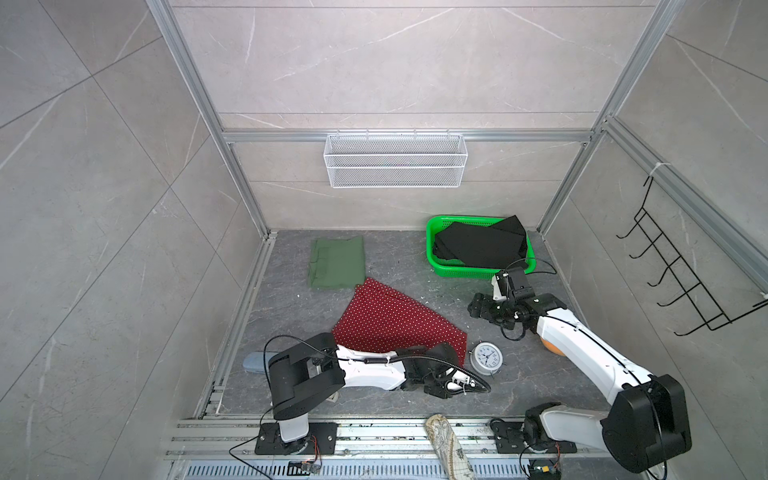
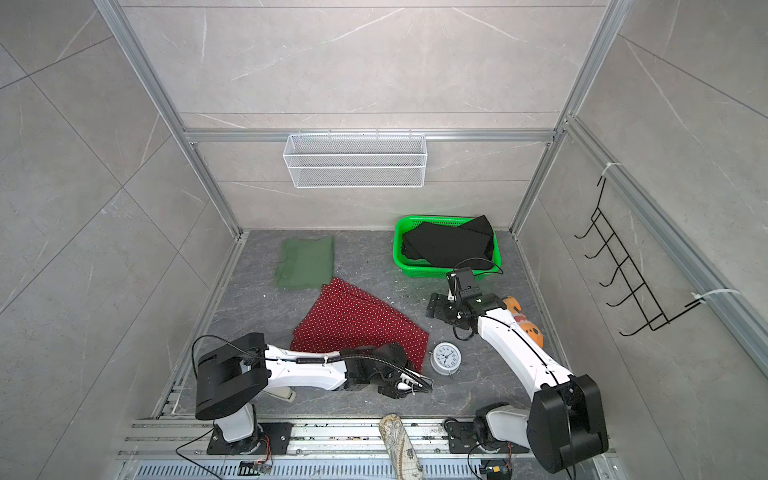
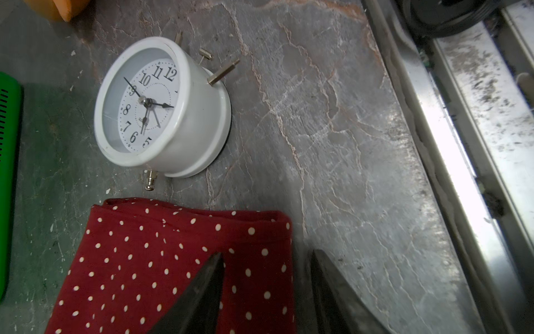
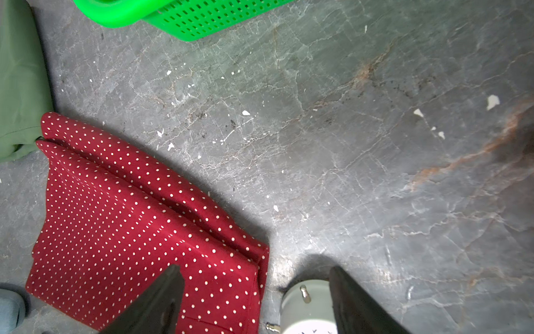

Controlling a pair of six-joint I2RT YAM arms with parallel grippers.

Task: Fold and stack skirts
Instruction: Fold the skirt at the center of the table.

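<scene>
Red polka-dot skirt (image 1: 395,320) lies folded in a wedge mid-table, far tip meeting the folded olive green skirt (image 1: 337,262), near corner between the left gripper's (image 3: 267,253) parted fingers, near edge hidden beneath that arm in both top views, right gripper (image 4: 253,266) spread wide.

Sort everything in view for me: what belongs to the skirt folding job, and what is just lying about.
Job: olive green skirt, red polka-dot skirt, black skirt in the green basket.

Lying about: alarm clock, orange plush toy, patterned cloth roll, white wire basket, black hook rack.
</scene>
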